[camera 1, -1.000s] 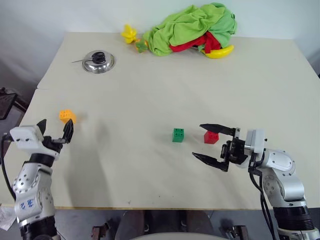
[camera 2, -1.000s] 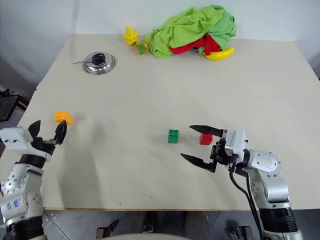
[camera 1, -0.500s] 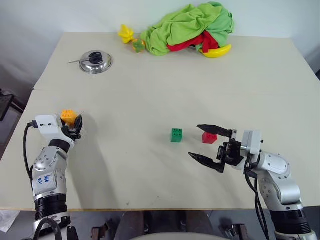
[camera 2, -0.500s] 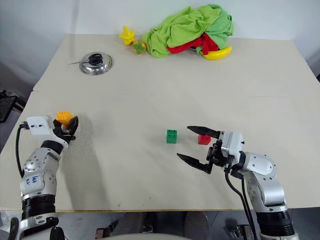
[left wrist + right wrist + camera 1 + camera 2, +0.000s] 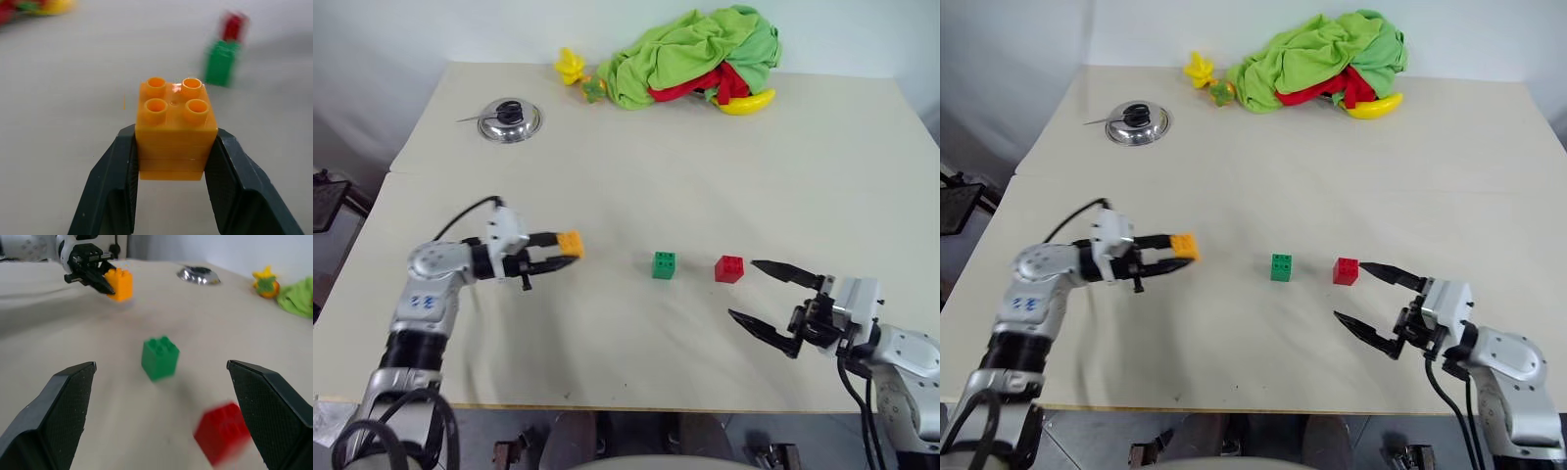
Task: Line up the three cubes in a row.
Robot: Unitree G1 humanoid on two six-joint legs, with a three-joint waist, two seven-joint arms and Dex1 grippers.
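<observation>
My left tool [image 5: 566,252] is clamped on the orange cube [image 5: 571,242], studs up, carried just above the tabletop [image 5: 636,166] to the left of the other two. The green cube [image 5: 663,264] and the red cube [image 5: 728,268] sit near each other on the tabletop, green between orange and red. My right tool [image 5: 762,302] hangs with its jaws spread wide, holding nothing, near the red cube.
</observation>
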